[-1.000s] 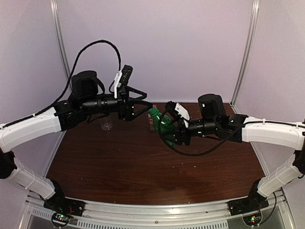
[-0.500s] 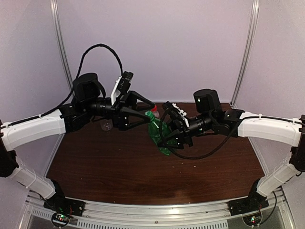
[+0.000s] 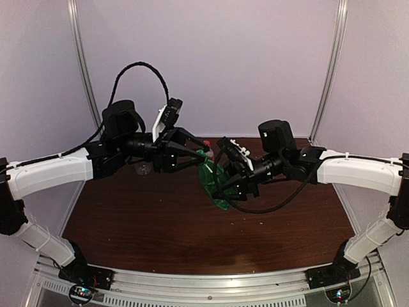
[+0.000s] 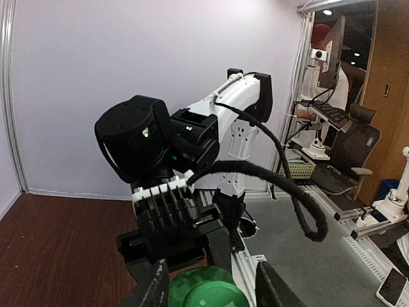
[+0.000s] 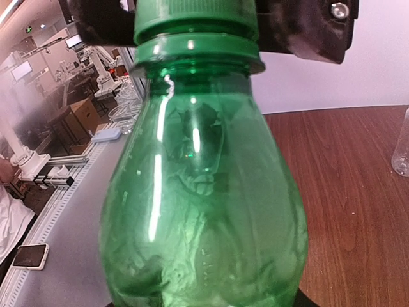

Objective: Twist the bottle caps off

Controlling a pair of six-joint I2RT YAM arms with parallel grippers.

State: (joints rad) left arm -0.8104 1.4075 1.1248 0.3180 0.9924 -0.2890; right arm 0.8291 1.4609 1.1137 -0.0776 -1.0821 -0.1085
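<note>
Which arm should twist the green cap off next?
Left. The left gripper straddles the green cap, its fingers on either side, while the right gripper is occupied gripping the green bottle by its body.

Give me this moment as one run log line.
left pincer: closing on green cap | right pincer: holding green bottle, tilted, above table | cap: on bottle

Pale lilac walls (image 3: 211, 64) enclose a dark wooden table (image 3: 160, 230) — beyond, an office chair (image 4: 354, 144) and grey floor (image 4: 332, 268).
</note>
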